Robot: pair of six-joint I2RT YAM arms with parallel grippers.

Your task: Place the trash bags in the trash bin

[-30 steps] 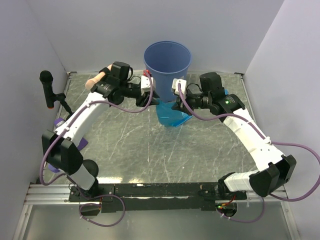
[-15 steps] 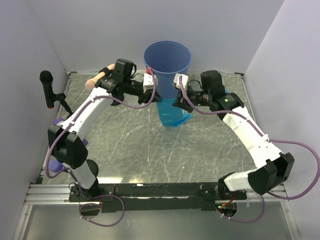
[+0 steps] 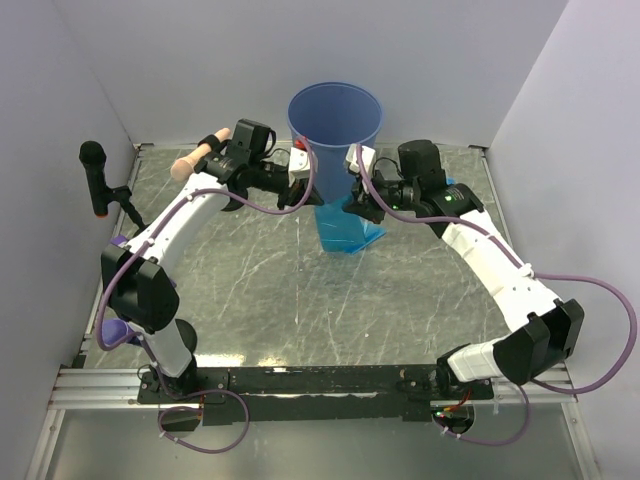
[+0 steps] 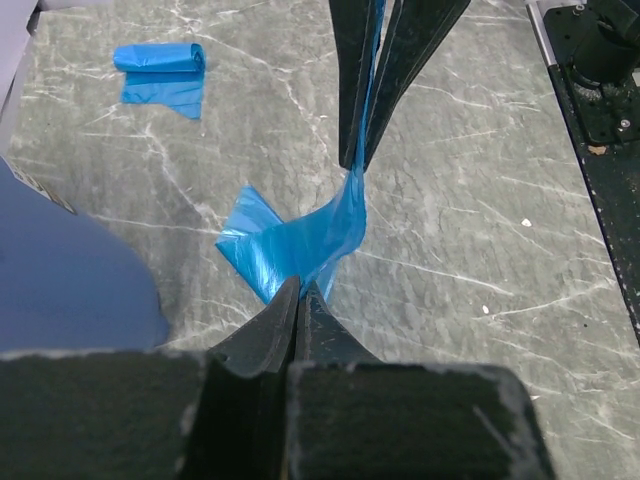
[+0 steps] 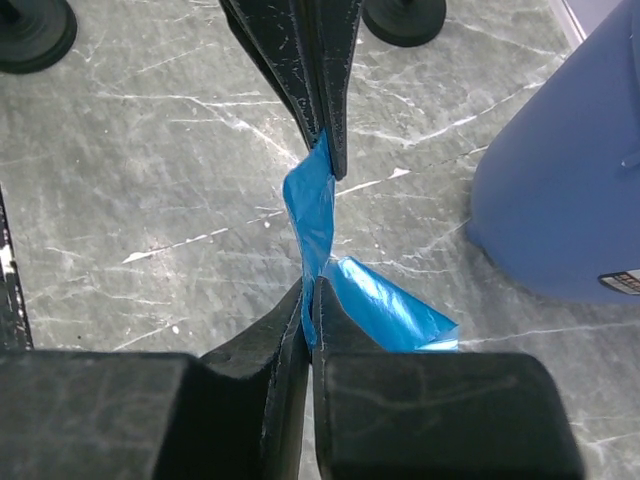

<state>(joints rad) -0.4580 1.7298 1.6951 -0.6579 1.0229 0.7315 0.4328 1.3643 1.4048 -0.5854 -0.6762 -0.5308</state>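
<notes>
Pinches from left gripper (image 4: pixel 297 292) and right gripper (image 5: pixel 308 300) stretch bag (image 4: pixel 285 245) taut beside bin (image 3: pixel 335 165), probably for lifting in.

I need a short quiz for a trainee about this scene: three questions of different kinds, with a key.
1. True or false: the left gripper and the right gripper pinch the same trash bag.
2. Relative to the trash bin, this bag is: A inside; B outside, beside it; C draped over the rim.
3. Fill in: another, rolled bag lies on the ____.
Key: 1 true; 2 B; 3 table.
</notes>
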